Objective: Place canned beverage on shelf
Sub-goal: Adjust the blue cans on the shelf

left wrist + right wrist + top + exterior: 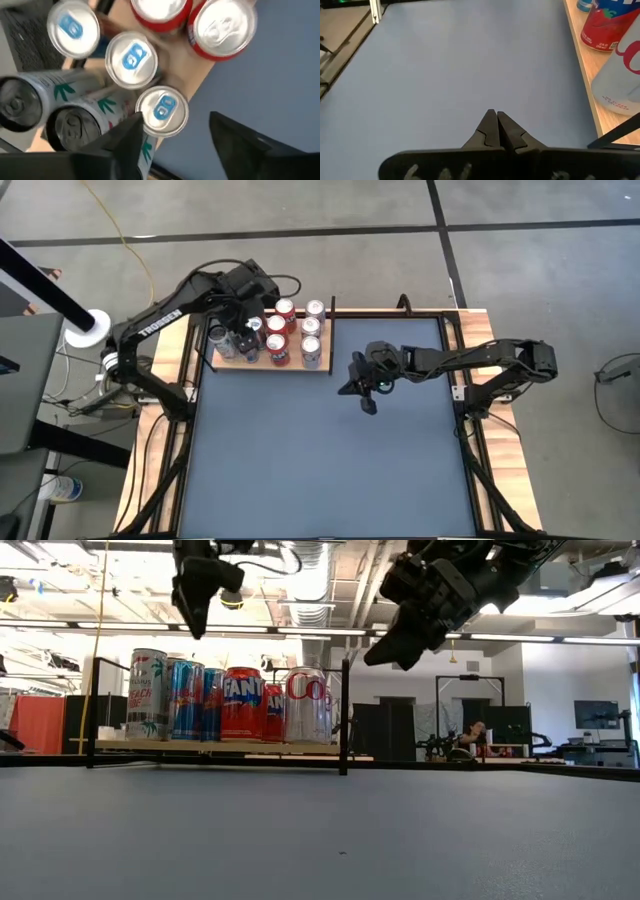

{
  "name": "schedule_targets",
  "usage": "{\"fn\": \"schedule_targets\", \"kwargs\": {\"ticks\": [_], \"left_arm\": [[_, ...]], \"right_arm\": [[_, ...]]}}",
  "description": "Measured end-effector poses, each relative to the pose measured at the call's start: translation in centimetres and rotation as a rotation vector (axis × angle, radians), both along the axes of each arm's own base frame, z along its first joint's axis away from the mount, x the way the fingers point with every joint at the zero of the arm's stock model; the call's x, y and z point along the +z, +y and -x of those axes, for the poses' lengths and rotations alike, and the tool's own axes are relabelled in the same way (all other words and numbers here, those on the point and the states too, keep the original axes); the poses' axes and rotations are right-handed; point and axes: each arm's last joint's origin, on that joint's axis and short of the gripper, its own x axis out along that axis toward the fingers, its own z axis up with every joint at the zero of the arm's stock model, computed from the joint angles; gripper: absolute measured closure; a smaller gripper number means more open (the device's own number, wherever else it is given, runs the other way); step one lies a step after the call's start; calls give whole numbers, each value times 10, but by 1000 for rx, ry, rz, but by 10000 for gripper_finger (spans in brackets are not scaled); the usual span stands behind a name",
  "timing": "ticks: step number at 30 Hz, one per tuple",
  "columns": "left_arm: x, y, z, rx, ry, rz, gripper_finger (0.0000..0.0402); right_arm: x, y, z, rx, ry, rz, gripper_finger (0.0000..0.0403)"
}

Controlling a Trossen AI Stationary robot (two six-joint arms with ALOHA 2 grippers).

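At the high view's upper left, the flat light-brown wood-grain shelf (pixel 322 368) already carries upright aluminium beverage cans (pixel 279 331). The left pincer (pixel 235 332) hovers over them, jaws spread, holding nothing; the right pincer (pixel 364 398) hangs clenched over the blue counter (pixel 330 460). Cans look rigid, smooth, dentable: grip mid-wall.

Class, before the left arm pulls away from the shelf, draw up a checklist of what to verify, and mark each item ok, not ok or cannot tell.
1. Left gripper fingers apart, nothing between them: ok.
2. Blue-tabbed can just ahead of it upright on the shelf: ok.
3. That can clear of both fingers: cannot tell.
4. Other cans upright on the board: ok.
5. Right gripper shut, empty, over the blue tabletop, apart from the shelf: ok.
6. Left gripper above the can tops in the low view: ok.
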Motion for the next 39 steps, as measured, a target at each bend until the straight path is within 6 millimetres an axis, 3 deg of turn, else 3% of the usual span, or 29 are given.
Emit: {"fn": "schedule_targets", "kwargs": {"ticks": [5,10,26,32,39], "left_arm": [[-8,6,-7,5,19,20,129],[-18,12,-14,5,60,40,100],[-27,20,-14,8,93,72,97],[-46,18,-11,7,127,102,97],[-52,20,-11,9,138,33,97]], "right_arm": [[-1,0,1,13,9,18,403],[-1,0,1,13,11,17,403],[-3,0,2,10,37,7,403],[-3,0,2,13,37,10,403],[-3,0,2,14,37,12,403]]}}
